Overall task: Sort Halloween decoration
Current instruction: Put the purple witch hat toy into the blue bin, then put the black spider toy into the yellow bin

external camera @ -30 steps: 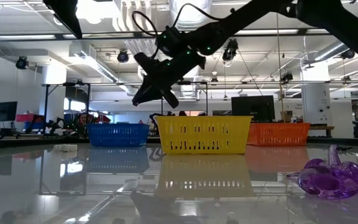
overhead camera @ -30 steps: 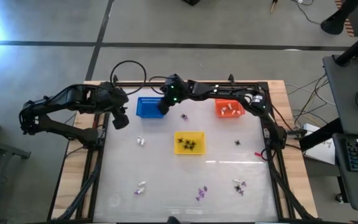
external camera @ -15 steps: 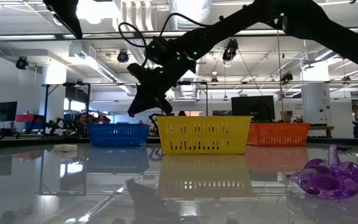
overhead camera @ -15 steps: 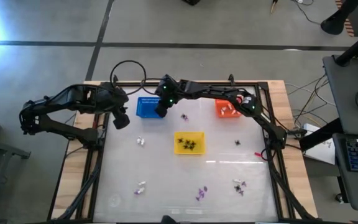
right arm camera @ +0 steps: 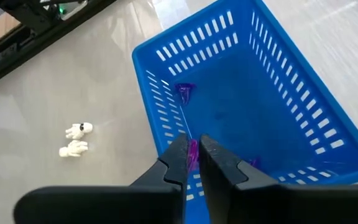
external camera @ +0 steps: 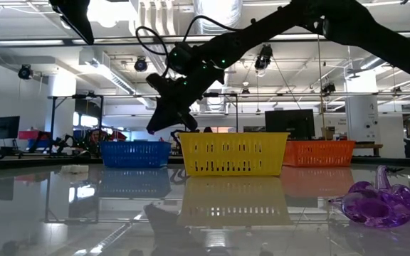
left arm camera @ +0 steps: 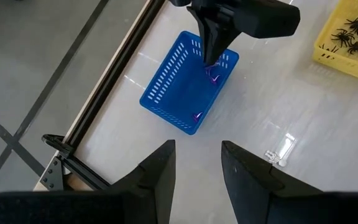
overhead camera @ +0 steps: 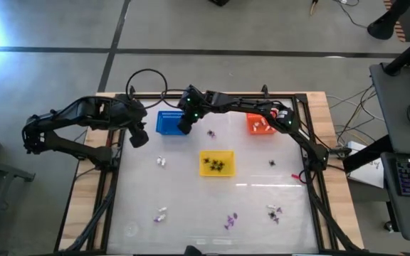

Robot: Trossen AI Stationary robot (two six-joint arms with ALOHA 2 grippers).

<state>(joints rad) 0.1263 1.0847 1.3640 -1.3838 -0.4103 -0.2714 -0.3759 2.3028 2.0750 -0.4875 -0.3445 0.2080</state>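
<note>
Hard to make out from above: the trinkets on the glossy white bench (overhead camera: 191, 192) are mere specks. The left tool (left arm camera: 196, 163) hovers beside the blue basket (overhead camera: 168, 122), fingers parted, holding nothing. The right tool (right arm camera: 193, 155) hangs over that basket, fingers barely apart with a purple trinket (right arm camera: 192, 150) between them (gripped or just freed, I cannot tell). Black spiders (overhead camera: 216, 164) sit in the yellow basket (overhead camera: 228, 155). Behind, a workshop with ceiling lights. A second ago the right tool was slightly higher.
</note>
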